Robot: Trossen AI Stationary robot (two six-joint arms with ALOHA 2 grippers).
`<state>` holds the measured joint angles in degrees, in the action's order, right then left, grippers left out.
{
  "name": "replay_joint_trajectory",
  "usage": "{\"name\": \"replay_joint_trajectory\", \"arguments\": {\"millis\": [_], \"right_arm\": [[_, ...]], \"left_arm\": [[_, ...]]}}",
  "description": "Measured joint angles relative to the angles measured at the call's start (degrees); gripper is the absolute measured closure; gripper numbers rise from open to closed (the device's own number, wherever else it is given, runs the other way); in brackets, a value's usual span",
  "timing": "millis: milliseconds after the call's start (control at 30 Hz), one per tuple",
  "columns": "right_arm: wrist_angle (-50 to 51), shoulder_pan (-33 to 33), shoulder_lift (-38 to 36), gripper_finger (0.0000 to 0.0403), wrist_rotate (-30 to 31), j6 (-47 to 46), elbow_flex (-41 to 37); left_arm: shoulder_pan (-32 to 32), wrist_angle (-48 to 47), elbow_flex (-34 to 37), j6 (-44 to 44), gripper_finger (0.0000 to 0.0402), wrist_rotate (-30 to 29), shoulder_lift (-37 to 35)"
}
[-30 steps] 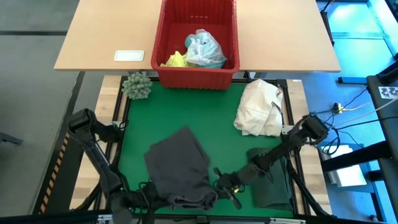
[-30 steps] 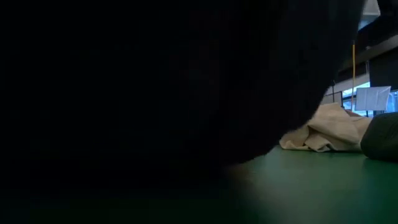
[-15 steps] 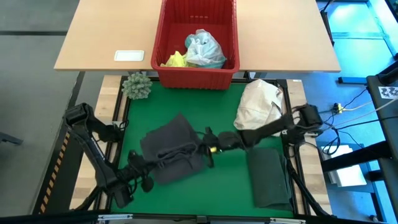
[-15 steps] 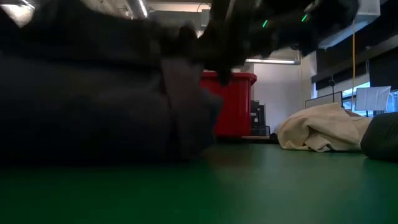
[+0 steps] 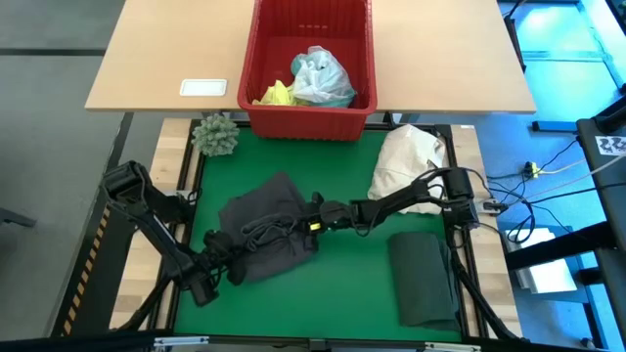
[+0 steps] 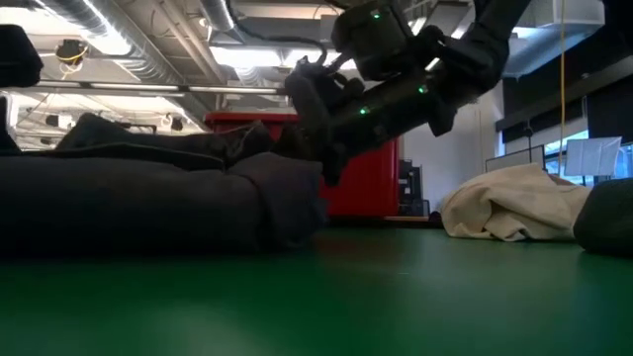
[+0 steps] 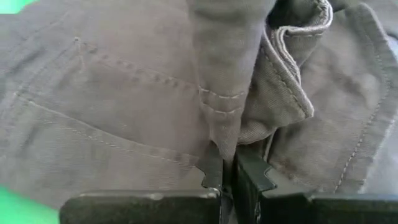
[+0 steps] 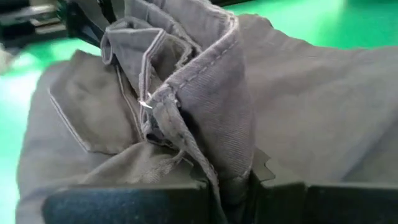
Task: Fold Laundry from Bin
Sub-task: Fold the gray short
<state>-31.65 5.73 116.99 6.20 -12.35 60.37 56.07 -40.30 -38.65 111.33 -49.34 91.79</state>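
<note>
- On green desk (image 5: 362,279), left of centre: grey garment (image 5: 262,233), bunched, long axis left-right.
- Left fingers (image 5: 235,262) clamped on near-left hem.
- Right fingers (image 5: 315,223) clamped on right edge; both touching.

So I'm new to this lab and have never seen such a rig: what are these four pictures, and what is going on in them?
Two dark robot arms work at a green table. One picture looks straight down, one looks level across the table, and two come from cameras on the arms' wrists. The left gripper and the right gripper are each shut on the grey garment, which lies bunched up. A folded dark green garment and a cream cloth bundle lie on the right. Behind them, the red bin holds yellow and turquoise laundry. A spiky green ball sits at the bin's left.
</note>
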Motion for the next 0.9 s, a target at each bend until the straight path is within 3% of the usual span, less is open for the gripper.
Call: {"name": "replay_joint_trajectory", "arguments": {"millis": [200, 533, 700, 900], "right_arm": [[4.2, -1.1, 0.0, 0.0373, 2.4, 0.8, 1.0], [6.9, -1.3, 0.0, 0.0369, 3.6, 0.8, 1.0], [8.0, -1.3, 0.0, 0.0372, 3.6, 0.8, 1.0], [8.0, -1.3, 0.1, 0.0316, 4.7, 0.9, 1.0]], "left_arm": [[-3.6, -1.7, 0.1, -4.6, 0.0386, -0.1, 0.0], [-8.2, -2.5, -0.1, -13.2, 0.0277, 1.4, 0.0], [-9.2, -11.6, -3.5, -13.1, 0.0240, 3.2, 0.1], [-9.3, -26.9, -11.3, -12.4, 0.0228, 2.8, 0.1]]}}
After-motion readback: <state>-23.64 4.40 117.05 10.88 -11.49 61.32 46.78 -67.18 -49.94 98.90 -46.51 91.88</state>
